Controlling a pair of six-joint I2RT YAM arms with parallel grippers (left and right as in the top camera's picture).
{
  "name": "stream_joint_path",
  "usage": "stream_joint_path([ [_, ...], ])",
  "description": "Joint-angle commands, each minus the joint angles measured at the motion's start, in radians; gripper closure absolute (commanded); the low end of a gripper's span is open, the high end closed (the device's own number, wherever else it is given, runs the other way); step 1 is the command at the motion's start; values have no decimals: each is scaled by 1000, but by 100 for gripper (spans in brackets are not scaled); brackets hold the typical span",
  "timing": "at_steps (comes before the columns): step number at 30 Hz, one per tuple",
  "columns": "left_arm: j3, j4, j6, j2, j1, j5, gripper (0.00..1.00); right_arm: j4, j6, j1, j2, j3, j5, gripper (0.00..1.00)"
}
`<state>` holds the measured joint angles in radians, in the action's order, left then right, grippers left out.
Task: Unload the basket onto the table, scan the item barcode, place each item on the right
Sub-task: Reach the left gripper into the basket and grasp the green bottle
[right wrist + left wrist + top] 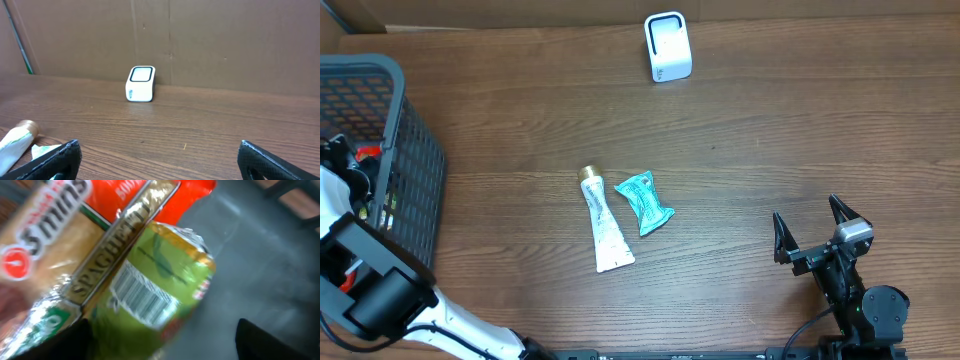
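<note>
The task looks barely begun: nothing is held up to the scanner (667, 47), which stands alone at the far edge of the tabletop (770, 130). The likely item, a green packet (170, 265) with its barcode (141, 296) facing up, lies in the basket (415, 150), far to the left of the scanner and nearer the robot. The left hand (160, 347) hovers over it with its fingers spread wide. The right-side finger stands clear of the packet, so I judge nothing is gripped yet. What is left is grasping the packet, lifting it out, carrying it to the scanner and turning the barcode toward the window.

The right hand (809, 222) is fully open and empty, well to the right of the scanner and close to the robot. A tube (605, 222) and a teal sachet (643, 203) lie side by side between the scanner and the robot (whether they have been scanned cannot be told).

Only the left wrist view shows the basket's contents up close: the green packet beside a spaghetti pack (65, 240) and a red pack (175, 195), all blurred. The overhead view shows just mesh, arm and bits of the contents there, but it alone gives the whole layout. The right wrist view shows the scanner's window side.
</note>
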<state>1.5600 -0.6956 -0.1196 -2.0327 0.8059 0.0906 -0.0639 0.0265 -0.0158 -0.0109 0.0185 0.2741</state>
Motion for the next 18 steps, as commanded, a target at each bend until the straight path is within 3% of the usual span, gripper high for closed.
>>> stream_joint_path([
  [1, -3, 2, -15, -34, -8, 3, 40, 6, 4, -6, 8, -11, 4, 0],
  [4, -3, 2, -15, -34, -8, 3, 75, 6, 4, -6, 8, -11, 4, 0],
  [6, -3, -5, -14, -34, -8, 4, 83, 6, 4, -6, 8, -11, 4, 0],
  [7, -3, -13, -14, -34, -8, 7, 93, 6, 4, -6, 8, -11, 4, 0],
  [13, 11, -121, 8, 1, -8, 40, 96, 6, 4, -6, 8, -11, 4, 0],
  [18, 55, -144, 78, 136, -7, 40, 96, 6, 4, -6, 8, -11, 4, 0],
])
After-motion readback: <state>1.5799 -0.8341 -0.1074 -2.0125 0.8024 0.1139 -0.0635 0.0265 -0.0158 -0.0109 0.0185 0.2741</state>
